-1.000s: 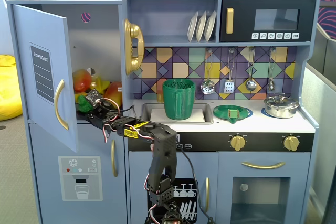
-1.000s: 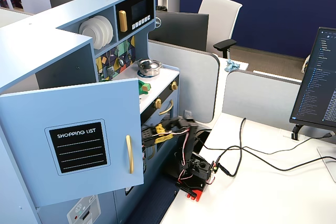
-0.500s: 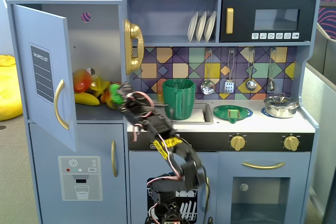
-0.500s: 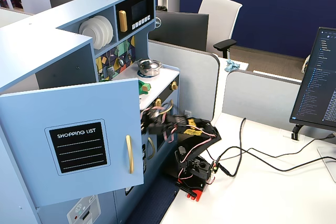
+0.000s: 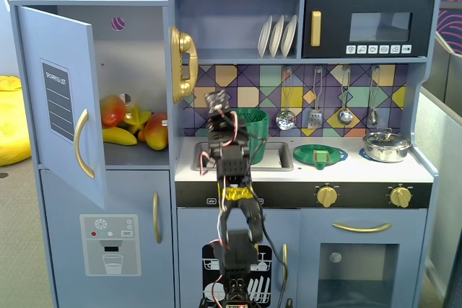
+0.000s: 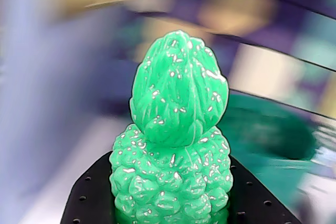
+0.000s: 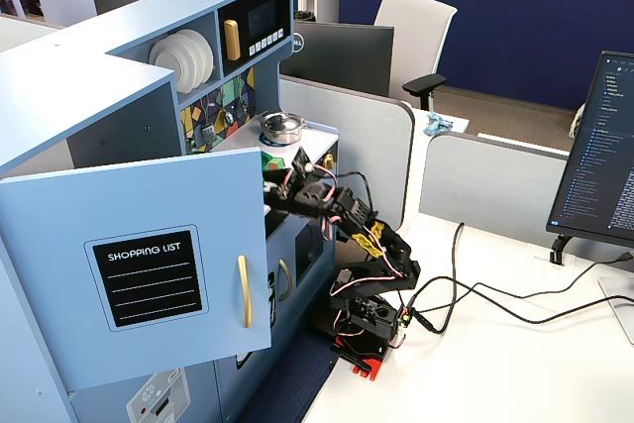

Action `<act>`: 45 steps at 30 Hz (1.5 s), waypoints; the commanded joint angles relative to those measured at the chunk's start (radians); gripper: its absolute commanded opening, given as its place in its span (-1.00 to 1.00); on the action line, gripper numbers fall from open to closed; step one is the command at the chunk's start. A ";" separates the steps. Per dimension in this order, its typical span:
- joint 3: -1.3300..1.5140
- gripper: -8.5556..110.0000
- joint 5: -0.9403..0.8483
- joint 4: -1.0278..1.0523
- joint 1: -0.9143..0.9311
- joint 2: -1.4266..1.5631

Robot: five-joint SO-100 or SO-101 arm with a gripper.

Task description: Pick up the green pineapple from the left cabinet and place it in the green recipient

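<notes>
Carrying the green pineapple (image 6: pixel 173 145), the end effector (image 6: pixel 173 211) is clamped on its base (crown up), approx above the sink, beside the green recipient (image 5: pixel 252 122). Advice: centre over the rim w/ no tilt, lower, then release.

1. White desk (image 7: pixel 515 364): carries the arm's red base (image 7: pixel 359 356) and black cables (image 7: pixel 475 309), w/ a monitor stand (image 7: pixel 563 248) at right.
2. Toy kitchen (image 7: pixel 89 96): stands at the desk's left edge, a gap of floor between them.
</notes>
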 commanded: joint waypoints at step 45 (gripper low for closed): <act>-0.255 -0.47 0.127 0.351 0.161 -0.071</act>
